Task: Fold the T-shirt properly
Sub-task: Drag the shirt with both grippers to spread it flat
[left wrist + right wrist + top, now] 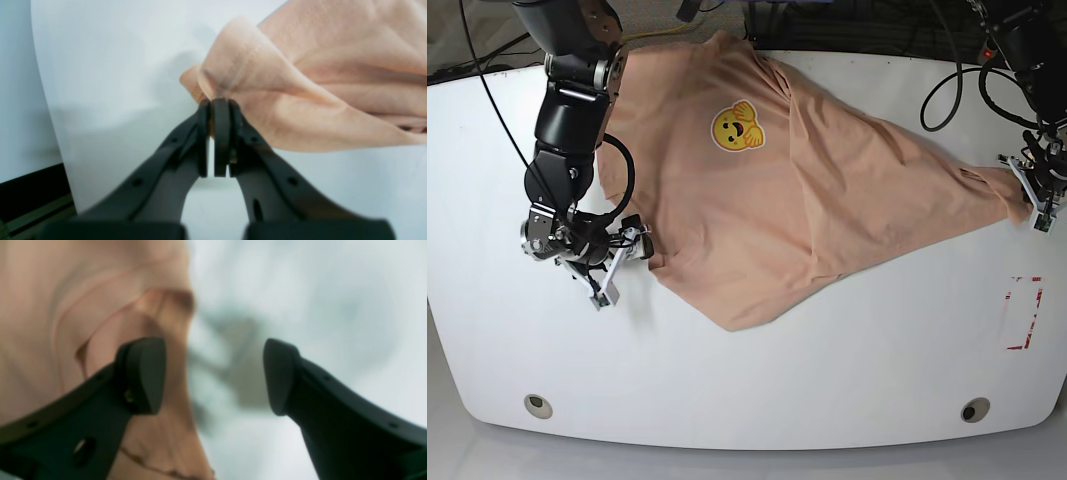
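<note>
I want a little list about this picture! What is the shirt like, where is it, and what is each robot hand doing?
shirt: peach-pink T-shirt, spread rumpled on the white table, not folded yet
print: yellow smiley face on the chest, facing up
left gripper: jaws shut, pinching a bunched edge of the T-shirt
right gripper: jaws wide open, holding nothing, right beside the T-shirt's edge
cloth shape: pulled into a point toward the left gripper

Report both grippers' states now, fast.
Left gripper: closed, pinching a bunched edge of the T-shirt.
Right gripper: open, holding nothing; the shirt lies beside one fingertip.
</note>
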`<state>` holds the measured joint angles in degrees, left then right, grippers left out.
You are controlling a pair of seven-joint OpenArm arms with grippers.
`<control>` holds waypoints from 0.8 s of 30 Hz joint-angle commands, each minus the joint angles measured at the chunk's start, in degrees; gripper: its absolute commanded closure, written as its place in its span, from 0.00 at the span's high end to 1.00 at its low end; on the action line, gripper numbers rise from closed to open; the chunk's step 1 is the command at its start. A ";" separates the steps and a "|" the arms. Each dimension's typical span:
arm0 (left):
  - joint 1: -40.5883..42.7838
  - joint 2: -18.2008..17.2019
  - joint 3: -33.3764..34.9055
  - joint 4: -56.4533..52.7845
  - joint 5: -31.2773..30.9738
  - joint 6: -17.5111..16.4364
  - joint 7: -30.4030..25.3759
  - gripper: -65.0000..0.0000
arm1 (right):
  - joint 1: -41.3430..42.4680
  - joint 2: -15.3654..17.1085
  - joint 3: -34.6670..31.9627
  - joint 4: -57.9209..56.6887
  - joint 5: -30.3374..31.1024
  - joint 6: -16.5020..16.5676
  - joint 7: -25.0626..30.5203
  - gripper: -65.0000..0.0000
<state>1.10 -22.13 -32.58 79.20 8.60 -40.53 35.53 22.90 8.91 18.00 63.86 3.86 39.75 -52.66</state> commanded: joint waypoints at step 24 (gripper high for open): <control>-0.71 -1.03 -0.26 1.20 -0.38 0.53 -0.67 0.01 | 9.50 -4.47 -0.11 -20.56 3.75 0.25 12.36 0.07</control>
<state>1.26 -21.96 -32.60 79.29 8.60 -40.49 35.55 31.11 3.90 17.98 42.76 7.68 39.94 -40.07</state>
